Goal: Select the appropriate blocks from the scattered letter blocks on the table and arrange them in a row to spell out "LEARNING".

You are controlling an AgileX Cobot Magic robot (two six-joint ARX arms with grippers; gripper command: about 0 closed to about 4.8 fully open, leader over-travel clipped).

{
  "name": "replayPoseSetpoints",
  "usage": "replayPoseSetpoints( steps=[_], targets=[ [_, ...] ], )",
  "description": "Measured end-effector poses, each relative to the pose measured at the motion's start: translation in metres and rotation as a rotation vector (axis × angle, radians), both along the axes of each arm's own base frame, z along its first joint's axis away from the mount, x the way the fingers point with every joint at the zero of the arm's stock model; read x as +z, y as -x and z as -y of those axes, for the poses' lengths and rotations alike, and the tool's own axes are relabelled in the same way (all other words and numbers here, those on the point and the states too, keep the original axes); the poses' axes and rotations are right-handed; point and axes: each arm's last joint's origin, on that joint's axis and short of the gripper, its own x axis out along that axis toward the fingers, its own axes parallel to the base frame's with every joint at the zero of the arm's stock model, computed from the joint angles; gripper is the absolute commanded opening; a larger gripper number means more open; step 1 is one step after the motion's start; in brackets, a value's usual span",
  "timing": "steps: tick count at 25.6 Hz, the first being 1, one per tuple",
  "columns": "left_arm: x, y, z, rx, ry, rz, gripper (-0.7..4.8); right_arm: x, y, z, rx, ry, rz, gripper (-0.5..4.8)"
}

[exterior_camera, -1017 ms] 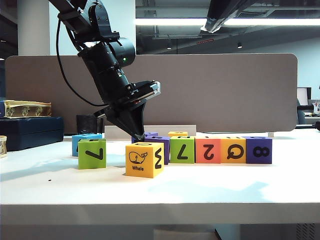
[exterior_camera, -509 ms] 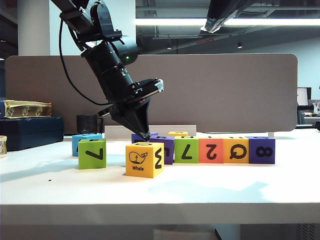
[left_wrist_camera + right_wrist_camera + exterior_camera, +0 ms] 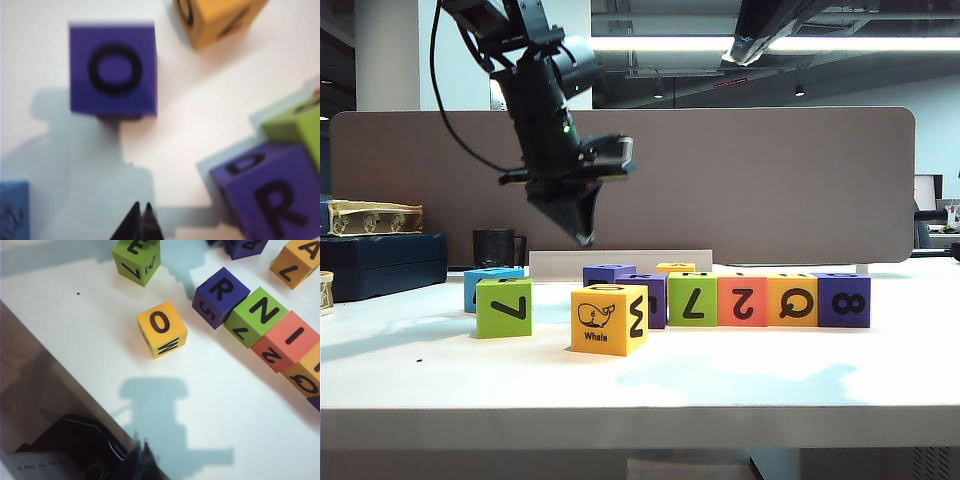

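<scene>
My left gripper [image 3: 583,239] hangs shut and empty above the letter blocks, over the purple "O" block [image 3: 608,272] [image 3: 113,70]; in its wrist view the tips [image 3: 142,206] meet over bare table [image 3: 200,120]. A row runs purple "R" [image 3: 650,298] [image 3: 221,295], green "N" [image 3: 692,298] [image 3: 255,315], red "I" [image 3: 742,300] [image 3: 285,340], orange [image 3: 792,298], purple [image 3: 843,299]. The yellow whale block [image 3: 609,318] [image 3: 161,327] stands in front. A green "E" block [image 3: 504,306] [image 3: 137,257] and a blue block [image 3: 490,283] sit left. My right gripper [image 3: 141,440] is shut, high over the table's near edge.
A small yellow block [image 3: 675,267] lies behind the row. A grey-brown partition panel [image 3: 770,180] closes the back. A dark box [image 3: 380,262] and a black cup [image 3: 495,247] stand at the far left.
My left gripper has lifted up and a little left, away from the purple block behind the row. The row of blocks has slid slightly to the right.
</scene>
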Motion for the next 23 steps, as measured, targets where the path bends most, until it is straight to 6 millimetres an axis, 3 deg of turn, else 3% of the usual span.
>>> replayPoseSetpoints(
  steps=[1, 2, 6, 8, 10, 12, 15, 20, 23],
  targets=[
    [0.005, -0.002, 0.001, -0.006, 0.021, 0.019, 1.38, 0.000, 0.000, 0.000, -0.001, 0.000, 0.001, -0.02],
    [0.013, -0.004, 0.006, -0.033, 0.073, 0.061, 1.60, 0.000, 0.000, 0.000, -0.001, -0.001, 0.002, -0.02],
    [0.021, -0.007, 0.020, -0.048, 0.177, 0.136, 1.73, 0.003, -0.001, 0.002, -0.028, 0.003, 0.030, -0.01],
    [0.020, -0.009, 0.028, -0.021, 0.229, 0.160, 2.33, 0.009, -0.001, 0.006, -0.075, 0.030, 0.067, -0.01],
    [0.014, -0.013, 0.035, 0.019, 0.260, 0.176, 3.11, 0.023, -0.003, 0.011, -0.125, 0.024, 0.116, -0.01],
    [0.006, -0.016, 0.043, 0.052, 0.271, 0.189, 3.46, 0.035, -0.005, 0.017, -0.163, 0.008, 0.151, -0.01],
    [-0.006, -0.021, 0.051, 0.058, 0.289, 0.202, 3.47, 0.046, -0.010, 0.026, -0.208, -0.001, 0.167, -0.02],
    [-0.016, -0.032, 0.054, 0.094, 0.339, 0.242, 4.67, 0.049, -0.010, 0.029, -0.217, -0.001, 0.168, -0.01],
    [-0.019, -0.035, 0.058, 0.087, 0.359, 0.270, 4.67, 0.049, -0.010, 0.029, -0.217, 0.002, 0.165, -0.01]
  ],
)
